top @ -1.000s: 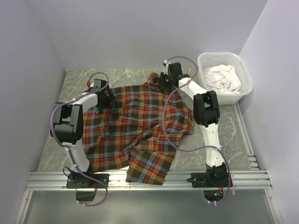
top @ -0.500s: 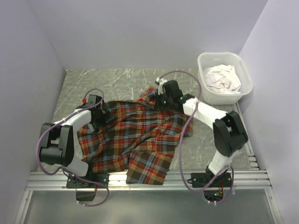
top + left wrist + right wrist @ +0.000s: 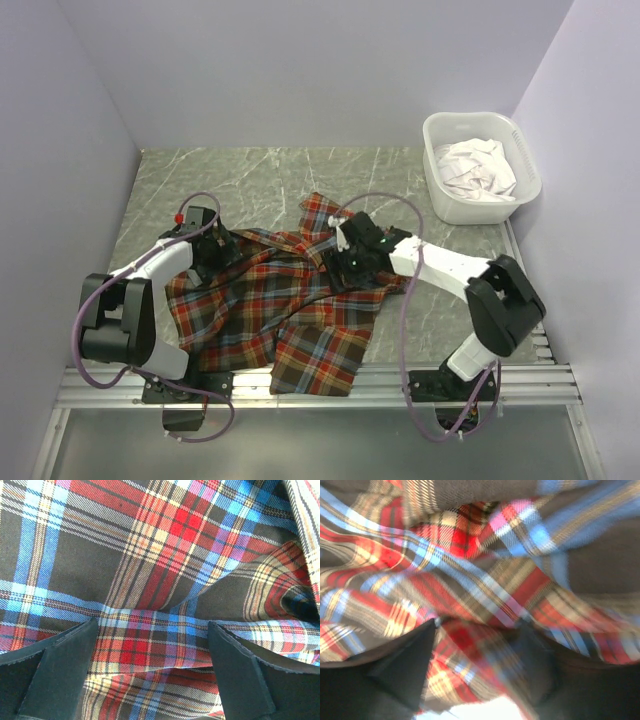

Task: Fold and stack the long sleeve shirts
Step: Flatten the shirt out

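Plaid shirt (image 3: 270,310) lying crumpled on table (image 3: 250,170), toward near edge, between arms. Left gripper (image 3: 213,250) sitting on shirt's far left edge; fingers (image 3: 65,675) apart, cloth filling gap, grip: cannot tell. Right gripper (image 3: 340,265) narrow, pinching bunched fold at shirt's far right edge. White laundry (image 3: 478,165) sitting in basket (image 3: 440,205), far right corner.

The shirt (image 3: 262,312) is red, orange, blue and dark-brown plaid; the basket (image 3: 478,212) white.

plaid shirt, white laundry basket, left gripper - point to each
plaid shirt (image 3: 250,315), top view, on its flat body panel.
white laundry basket (image 3: 475,212), top view, on its near outer wall.
left gripper (image 3: 152,625), left wrist view, midway between its fingertips.
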`<action>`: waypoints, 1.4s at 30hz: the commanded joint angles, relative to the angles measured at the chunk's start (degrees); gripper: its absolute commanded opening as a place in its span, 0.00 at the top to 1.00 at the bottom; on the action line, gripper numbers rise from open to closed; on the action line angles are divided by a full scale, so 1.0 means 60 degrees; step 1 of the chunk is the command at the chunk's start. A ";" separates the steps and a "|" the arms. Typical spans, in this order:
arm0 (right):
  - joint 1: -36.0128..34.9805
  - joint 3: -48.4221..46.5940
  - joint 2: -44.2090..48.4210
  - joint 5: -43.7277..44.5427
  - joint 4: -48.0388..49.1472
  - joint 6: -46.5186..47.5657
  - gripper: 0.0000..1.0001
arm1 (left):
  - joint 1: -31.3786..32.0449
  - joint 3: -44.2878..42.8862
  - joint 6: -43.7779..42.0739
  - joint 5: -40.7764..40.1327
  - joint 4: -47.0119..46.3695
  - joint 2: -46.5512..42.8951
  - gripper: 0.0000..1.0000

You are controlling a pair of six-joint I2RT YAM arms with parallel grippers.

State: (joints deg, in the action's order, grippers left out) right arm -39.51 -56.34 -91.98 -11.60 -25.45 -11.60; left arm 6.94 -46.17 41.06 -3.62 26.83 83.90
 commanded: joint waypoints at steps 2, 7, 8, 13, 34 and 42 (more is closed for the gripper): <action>0.0109 -0.1858 0.1195 0.1809 -0.0519 0.0044 0.18 | -0.0029 0.0122 -0.0149 0.0207 -0.0326 -0.0213 0.02; 0.1031 -0.3338 -0.0003 0.2664 -0.0051 -0.0820 0.18 | -0.0029 0.0137 -0.0222 0.0193 -0.0326 -0.0316 0.02; 0.1352 -0.3514 -0.0572 0.2549 0.0124 -0.1010 0.18 | -0.0029 0.0151 -0.0222 0.0207 -0.0370 -0.0330 0.02; 0.1896 -0.4993 -0.2552 0.1962 0.1033 -0.0940 0.18 | -0.0029 0.0166 -0.0207 0.0295 -0.0385 -0.0360 0.02; 0.2410 -0.7251 -0.5982 0.1215 0.1723 -0.0016 0.83 | -0.0029 0.0137 -0.0222 0.0486 -0.0429 -0.0360 0.02; 0.2468 -0.8027 -0.5925 0.1156 0.1634 0.0365 1.00 | -0.0029 0.0137 -0.0222 0.0413 -0.0399 -0.0316 0.02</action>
State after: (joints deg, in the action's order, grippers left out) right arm -25.15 -100.25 -128.18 -4.64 -17.74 -11.40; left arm 6.94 -45.23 40.91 -1.34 25.50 82.87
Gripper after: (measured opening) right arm 0.010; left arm 0.983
